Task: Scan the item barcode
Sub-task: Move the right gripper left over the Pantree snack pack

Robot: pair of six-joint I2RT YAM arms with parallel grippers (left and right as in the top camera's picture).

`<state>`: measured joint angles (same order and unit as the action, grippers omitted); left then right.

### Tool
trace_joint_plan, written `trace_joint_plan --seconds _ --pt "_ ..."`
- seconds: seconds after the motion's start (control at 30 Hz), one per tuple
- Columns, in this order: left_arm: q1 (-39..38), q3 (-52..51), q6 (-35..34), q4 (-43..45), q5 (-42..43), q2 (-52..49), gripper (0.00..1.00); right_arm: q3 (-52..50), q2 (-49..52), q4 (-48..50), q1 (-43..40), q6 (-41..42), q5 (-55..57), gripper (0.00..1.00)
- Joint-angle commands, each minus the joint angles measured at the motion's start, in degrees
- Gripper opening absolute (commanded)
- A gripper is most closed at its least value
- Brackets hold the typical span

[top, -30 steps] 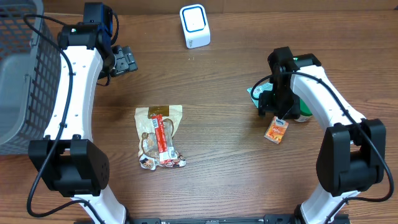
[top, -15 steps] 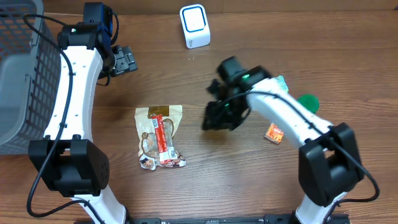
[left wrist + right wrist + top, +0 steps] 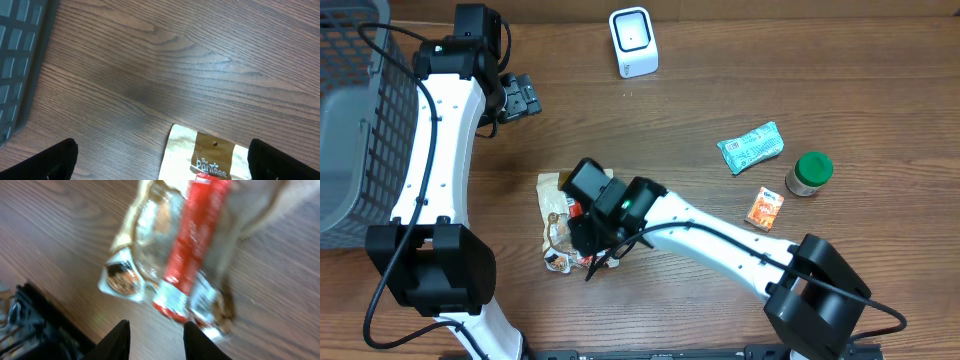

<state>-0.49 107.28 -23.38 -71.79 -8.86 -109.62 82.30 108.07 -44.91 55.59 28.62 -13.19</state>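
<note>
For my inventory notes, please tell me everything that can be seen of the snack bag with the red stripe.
The snack bag is a flat pouch, seemingly clear and tan plastic, with a brown header with a small hole and a red strip down its length. Brownish food shows through. It lies flat on the wooden table, left of the middle, header towards the far edge. The right pincer hangs over its near end, fingers apart; it is not touching the bag.
</note>
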Motion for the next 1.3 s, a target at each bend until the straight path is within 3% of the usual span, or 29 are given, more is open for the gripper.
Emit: trace_joint_plan --seconds 0.0,0.4,0.6,0.8,0.83,1.07,1.13,1.27 --pt "0.11 0.59 0.7 0.04 -0.72 0.24 1.0 -1.25 -1.55 2.99 1.86 3.15 8.31 0.36" --pt "0.11 0.59 0.7 0.04 -0.72 0.24 1.0 -6.36 -1.53 9.84 2.51 6.08 12.5 0.36" --pt "0.11 0.59 0.7 0.04 -0.72 0.24 1.0 -11.37 -1.51 16.52 2.54 8.37 12.04 0.22" --pt "0.11 0.59 0.7 0.04 -0.72 0.24 1.0 -16.04 -1.49 23.26 2.58 9.38 12.02 0.24" --pt "0.11 0.59 0.7 0.07 -0.72 0.24 0.99 -16.61 -1.51 24.04 2.58 9.4 11.89 0.28" --pt "0.11 0.59 0.7 0.04 -0.72 0.24 1.0 -17.33 -1.49 24.41 2.58 9.57 11.67 0.31" --pt "0.11 0.59 0.7 0.04 -0.72 0.24 1.0 -18.03 -1.36 25.31 2.58 9.57 11.65 0.27" --pt "0.11 0.59 0.7 0.04 -0.72 0.24 1.0 -18.29 -1.31 25.55 2.58 9.55 11.63 0.11"
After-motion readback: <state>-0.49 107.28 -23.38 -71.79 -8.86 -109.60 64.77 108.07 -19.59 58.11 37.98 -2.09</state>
